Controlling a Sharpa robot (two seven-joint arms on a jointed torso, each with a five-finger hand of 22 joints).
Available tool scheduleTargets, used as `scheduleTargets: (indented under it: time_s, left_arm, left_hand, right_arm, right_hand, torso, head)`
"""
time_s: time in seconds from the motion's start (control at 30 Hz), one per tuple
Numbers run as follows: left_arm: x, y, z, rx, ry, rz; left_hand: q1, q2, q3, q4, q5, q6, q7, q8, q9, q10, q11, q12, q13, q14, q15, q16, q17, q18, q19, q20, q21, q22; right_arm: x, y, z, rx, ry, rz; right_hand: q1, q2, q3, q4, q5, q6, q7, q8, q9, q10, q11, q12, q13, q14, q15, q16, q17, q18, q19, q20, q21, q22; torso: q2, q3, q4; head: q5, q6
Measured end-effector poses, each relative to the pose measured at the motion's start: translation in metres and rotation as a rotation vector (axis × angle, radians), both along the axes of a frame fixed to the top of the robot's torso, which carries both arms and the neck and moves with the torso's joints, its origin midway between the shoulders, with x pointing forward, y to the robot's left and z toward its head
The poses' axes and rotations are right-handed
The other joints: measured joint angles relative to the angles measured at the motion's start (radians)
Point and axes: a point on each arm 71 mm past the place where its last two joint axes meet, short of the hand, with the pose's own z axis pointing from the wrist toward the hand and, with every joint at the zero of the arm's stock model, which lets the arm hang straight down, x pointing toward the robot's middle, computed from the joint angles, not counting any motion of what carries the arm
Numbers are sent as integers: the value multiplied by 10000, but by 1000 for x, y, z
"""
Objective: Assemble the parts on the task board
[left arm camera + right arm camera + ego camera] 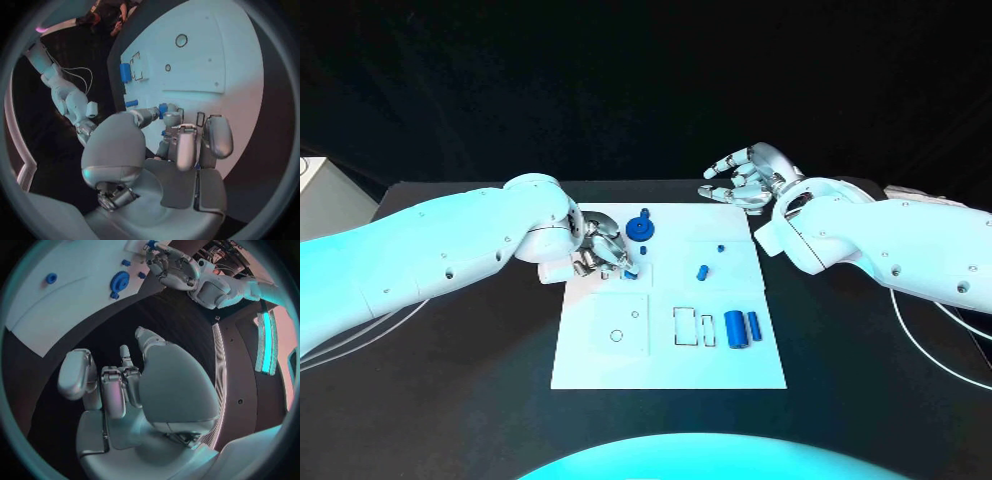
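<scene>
My left hand [593, 248] is down on the left part of the board [733, 365], its fingers [186, 145] curled over the white plate. In the left wrist view a small blue part [163, 109] sits right at my fingertips, between the thumb and a finger, and it looks pinched there, though much of it is hidden. In the head view a bit of blue peeks out just under the same fingers.

My right hand [751, 178] hangs over the table [473, 400] just past the board's far right corner, not touching the plate. Its fingers [115, 390] are loosely curled inward with nothing in them.

The board lies in the middle of the table. Near its far edge, just beside my left hand, stands a round blue gear [640, 228]. Toward the middle right lie a short blue peg [704, 269] and, a little farther off, a tiny blue piece [720, 247]. Near the right edge, closer to me, two blue cylinders [734, 328] lie side by side, the thicker one on the left, next to two outlined rectangular slots [687, 326]. Left of those is a square panel [622, 325] with a small round hole and a larger ring outline.
</scene>
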Motion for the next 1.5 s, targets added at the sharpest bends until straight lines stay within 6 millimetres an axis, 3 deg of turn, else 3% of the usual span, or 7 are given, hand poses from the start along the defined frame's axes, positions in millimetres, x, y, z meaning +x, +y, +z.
scheduleTargets:
  time_s: [0.43, 0.57, 0.7, 0.97, 1.03, 1.27, 1.5]
  left_arm:
    - [-2, 14, 3, -155, -296, 495]
    - [-2, 13, 4, 2, -617, 483]
    - [-1, 13, 5, 220, -989, 451]
    - [0, 8, 3, 588, -1578, 306]
    - [0, 6, 2, 664, -1684, 265]
    - [0, 2, 0, 868, -1928, 114]
    - [-1, 0, -2, 1011, -2047, -8]
  left_hand:
    - [-768, -378, 654, -288, 184, 62, -126, 650, 1, 577, -251, 313, 423, -7, -157, 244, 0, -158, 215, -213, 156, 370]
    - [-1060, -566, 678, -264, 1032, 279, -234, 730, 7, 773, -340, 352, 398, -18, -269, 405, 0, -157, 446, -315, 244, 633]
    - [-1086, -593, 678, -264, 1353, 295, -246, 731, 12, 897, -391, 352, 359, 1, -288, 466, 0, -156, 579, -359, 321, 842]
    - [-1221, -647, 678, -265, 1513, 400, -280, 731, 611, 988, -476, 351, 263, 2, -359, 466, -1, -313, 707, -413, 387, 1060]
    - [-1272, -698, 677, -265, 1541, 400, -281, 730, 1594, 988, -476, 351, 235, 2, -359, 466, -1, -312, 722, -428, 387, 1061]
    - [-1284, -711, 677, -265, 1657, 485, -298, 728, 1613, 1014, -498, 312, 182, -34, -394, 466, -1, -312, 721, -428, 387, 1084]
    - [-1354, -781, 677, -265, 1731, 510, -321, 727, 2458, 1027, -510, 312, 155, 2, -431, 466, -1, -311, 756, -463, 387, 1085]
  right_arm:
    - [0, -2, -1, -42, 88, -14]
    - [0, -2, -2, -53, 111, -12]
    - [0, -3, -2, -61, 129, -6]
    - [0, -3, -3, -71, 159, 12]
    - [0, -3, -3, -74, 168, 17]
    - [0, -3, -3, -80, 185, 32]
    - [0, -3, -3, -84, 195, 39]
  right_hand:
    - [0, 0, 29, 29, 0, 1, 0, 0, 1, 0, 0, 0, -1, 35, 34, 0, 0, 1, 0, 0, -39, -31]
    - [0, 0, 29, 29, 0, 1, 0, 0, 1, 0, 0, 0, 7, 35, 34, 0, -1, 0, 0, 0, -39, -31]
    - [0, 0, 29, 29, 0, 1, 0, 0, 1, 0, 0, 0, 7, 35, 34, 0, -1, 0, 0, 0, -39, -30]
    - [0, 0, 29, 29, 0, 1, 0, 0, 1, 0, 0, 1, 6, 35, 34, 0, -1, 0, 0, 0, -39, -30]
    - [0, 0, 29, 29, 0, 1, 0, 0, 1, 0, 0, 0, 6, 35, 34, 0, -1, 0, 0, 0, -39, -31]
    - [-5, 5, 29, 29, 0, 1, 0, 0, 2, 0, 0, 1, 5, 34, 34, 0, -1, 0, 0, 0, -39, -46]
    - [-45, 45, 29, 29, 0, 1, 0, 0, 2, 0, 0, 0, 4, 35, 34, 0, -2, 0, 0, 0, -39, -46]
  torso:
    - [-16, 0, 15]
    - [-16, 1, 7]
    - [-13, 2, -1]
    - [3, 3, -1]
    - [5, 3, -1]
    - [12, 4, -6]
    - [12, 6, -2]
  head:
    - [33, -22]
    - [58, -23]
    - [75, -24]
    - [100, -23]
    - [102, -33]
    - [118, -58]
    - [120, -91]
